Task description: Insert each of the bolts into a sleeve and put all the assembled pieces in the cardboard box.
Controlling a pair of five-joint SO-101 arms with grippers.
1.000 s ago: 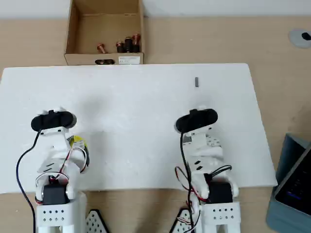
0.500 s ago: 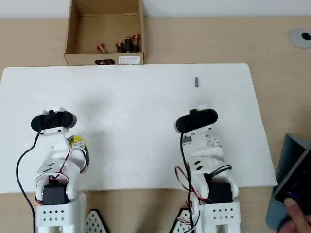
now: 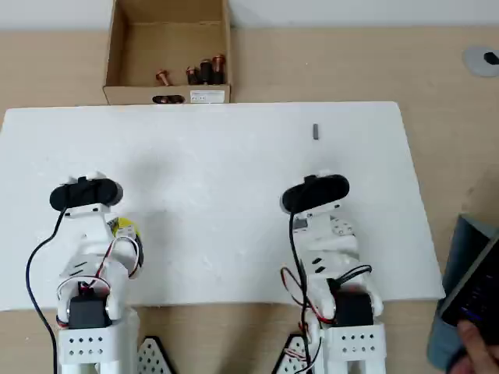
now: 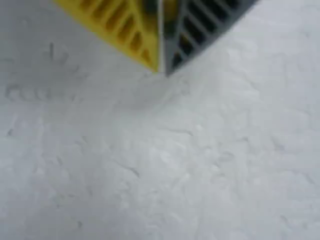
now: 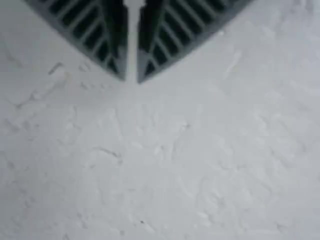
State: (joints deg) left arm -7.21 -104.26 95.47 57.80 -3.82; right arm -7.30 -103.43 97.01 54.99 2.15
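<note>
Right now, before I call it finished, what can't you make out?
Copper pieces in the cardboard box, high view: too small and bunched by the near wall to count or confirm bolts are seated in sleeves.
Small grey piece on the white mat, high view: too small to tell bolt from sleeve.

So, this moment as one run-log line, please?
left gripper shut | right gripper shut | copper-coloured pieces in brown cardboard box | small grey piece on white mat
</note>
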